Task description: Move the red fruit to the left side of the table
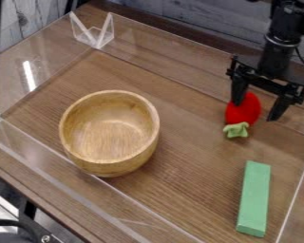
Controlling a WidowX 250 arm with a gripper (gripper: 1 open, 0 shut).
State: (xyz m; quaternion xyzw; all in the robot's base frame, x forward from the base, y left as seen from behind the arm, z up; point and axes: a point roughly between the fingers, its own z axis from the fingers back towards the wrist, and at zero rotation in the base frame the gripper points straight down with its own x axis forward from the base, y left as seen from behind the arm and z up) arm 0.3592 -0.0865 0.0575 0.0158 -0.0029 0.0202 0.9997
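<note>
Bowl (pixel 109 133) — nothing in it; hand (pixel 269 87) spread w/ red fruit (pixel 243 109) nearby.

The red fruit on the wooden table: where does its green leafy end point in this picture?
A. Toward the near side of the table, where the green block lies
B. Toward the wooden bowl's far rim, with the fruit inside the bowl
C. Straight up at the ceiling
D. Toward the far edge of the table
A: the green leafy end shows below the red fruit, on the side nearer the green block.
</note>
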